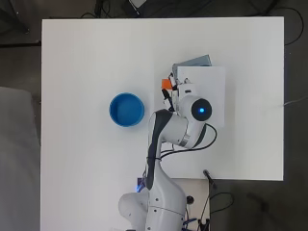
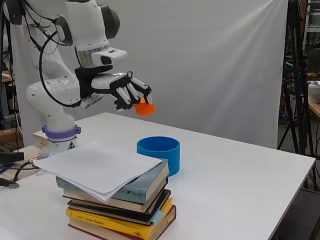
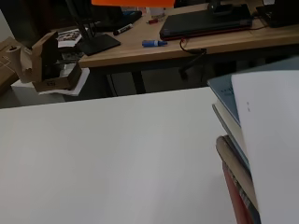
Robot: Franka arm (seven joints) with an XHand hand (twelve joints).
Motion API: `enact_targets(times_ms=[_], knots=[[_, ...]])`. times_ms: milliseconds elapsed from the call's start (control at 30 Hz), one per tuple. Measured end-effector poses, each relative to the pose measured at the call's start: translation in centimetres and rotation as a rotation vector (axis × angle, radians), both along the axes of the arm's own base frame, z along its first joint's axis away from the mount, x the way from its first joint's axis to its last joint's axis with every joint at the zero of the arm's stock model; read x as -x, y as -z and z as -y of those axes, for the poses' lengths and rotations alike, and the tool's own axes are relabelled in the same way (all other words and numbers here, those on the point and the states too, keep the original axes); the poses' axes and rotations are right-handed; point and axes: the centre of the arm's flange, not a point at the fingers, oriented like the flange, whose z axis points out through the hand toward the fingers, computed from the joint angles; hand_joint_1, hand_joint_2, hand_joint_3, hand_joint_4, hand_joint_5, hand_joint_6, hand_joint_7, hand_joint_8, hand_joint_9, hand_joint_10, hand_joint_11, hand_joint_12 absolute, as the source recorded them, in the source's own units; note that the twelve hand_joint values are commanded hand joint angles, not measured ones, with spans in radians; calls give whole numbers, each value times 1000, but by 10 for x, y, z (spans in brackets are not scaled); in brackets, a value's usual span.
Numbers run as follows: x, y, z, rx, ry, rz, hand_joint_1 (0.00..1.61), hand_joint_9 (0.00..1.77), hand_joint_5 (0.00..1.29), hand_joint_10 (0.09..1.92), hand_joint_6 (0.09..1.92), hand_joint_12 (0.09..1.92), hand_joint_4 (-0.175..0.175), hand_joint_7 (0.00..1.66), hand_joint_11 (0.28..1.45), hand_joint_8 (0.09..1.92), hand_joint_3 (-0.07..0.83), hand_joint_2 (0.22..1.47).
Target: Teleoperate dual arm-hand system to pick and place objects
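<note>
Currently the hand [image 2: 125, 90] is closed around a small orange object [image 2: 145, 107], its fingers curled about it and pinching it at the fingertips. The object is held in the air, well above the table [image 2: 240, 165], so the pick stage appears complete. A blue bowl [image 2: 159, 152] stands on the table below and beyond the hand and looks empty in the overhead view; it is judged the likely target. A stack of books [image 2: 120, 200] topped with white paper [image 2: 95, 167] sits below the hand on its near side. Remaining, by this judgement: carry the object over the bowl, lower it, and release it.
</note>
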Motion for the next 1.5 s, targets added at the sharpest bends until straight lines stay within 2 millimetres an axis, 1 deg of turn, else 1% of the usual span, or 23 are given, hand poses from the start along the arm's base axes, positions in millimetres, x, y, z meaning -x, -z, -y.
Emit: enact_targets(times_ms=[67, 100, 200, 300, 400, 500, 567, 633, 700, 767, 900, 933, 967, 1000, 1033, 1067, 1100, 1167, 1233, 1400, 1433, 1467, 1500], knots=[[2, -18, -16, 13, -44, 40, 890, 1373, 706, 1920, 1407, 1878, 175, 1073, 1010, 1920, 2, 1252], [3, -22, -21, 16, -69, 56, 889, 1380, 703, 1920, 1412, 1887, 175, 1077, 1024, 1920, 1, 1254], [7, -21, -39, 31, -144, 93, 885, 1402, 698, 1920, 1425, 1910, 175, 1088, 1066, 1920, 1, 1258], [12, -19, -65, 48, -215, 141, 866, 1421, 676, 1920, 1456, 1920, 175, 1071, 1110, 1920, 3, 1271], [20, 2, -94, 71, -313, 138, 849, 1346, 652, 1920, 1487, 1920, 175, 952, 1092, 1920, 3, 1285], [28, 31, -114, 44, -399, 71, 841, 1273, 640, 1920, 1503, 1920, 175, 857, 1048, 1920, 2, 1293], [25, 42, -121, 32, -435, 44, 839, 1251, 636, 1920, 1508, 1920, 175, 829, 1039, 1920, 1, 1296], [21, 48, -127, 29, -459, 40, 843, 1235, 639, 1920, 1505, 1920, 175, 812, 1033, 1920, 0, 1295], [22, 58, -133, 22, -478, 33, 847, 1229, 642, 1920, 1504, 1920, 175, 805, 1030, 1920, -1, 1294], [24, 77, -139, 11, -492, 4, 849, 1246, 643, 1920, 1505, 1920, 175, 821, 1043, 1920, 0, 1294], [23, 118, -151, -18, -483, -120, 845, 1278, 638, 1920, 1514, 1920, 175, 861, 1062, 1920, 1, 1297], [23, 126, -153, -23, -478, -146, 754, 1039, 551, 1498, 1143, 1524, 125, 713, 870, 1459, -9, 1265], [23, 131, -156, -27, -474, -165, 576, 676, 339, 968, 677, 981, 54, 432, 659, 888, -19, 1161], [23, 132, -158, -27, -469, -178, 399, 472, 188, 571, 360, 558, 3, 270, 535, 487, -14, 1101], [22, 130, -160, -23, -462, -189, 307, 439, 197, 324, 190, 297, -16, 266, 496, 259, -5, 1099], [21, 126, -163, -14, -451, -202, 293, 460, 252, 176, 99, 151, -19, 306, 491, 133, 0, 1115], [19, 122, -166, -1, -427, -218, 302, 479, 276, 95, 87, 87, -22, 332, 492, 87, 2, 1128], [17, 117, -168, 11, -362, -232, 304, 488, 274, 87, 87, 87, -23, 347, 492, 87, 1, 1135], [15, 107, -170, 21, -311, -226, 286, 489, 279, 87, 87, 87, -8, 363, 491, 87, -3, 1129], [7, 51, -172, 56, -335, -118, 254, 500, 285, 87, 87, 87, 70, 399, 496, 87, -12, 1096], [5, 37, -173, 62, -329, -95, 257, 507, 291, 87, 87, 87, 87, 406, 497, 87, -12, 1091], [2, 21, -172, 72, -316, -75, 274, 516, 328, 87, 87, 87, 103, 421, 497, 87, -8, 1089], [-1, 4, -172, 82, -301, -61, 292, 566, 358, 87, 87, 87, 110, 470, 505, 87, -5, 1091]])
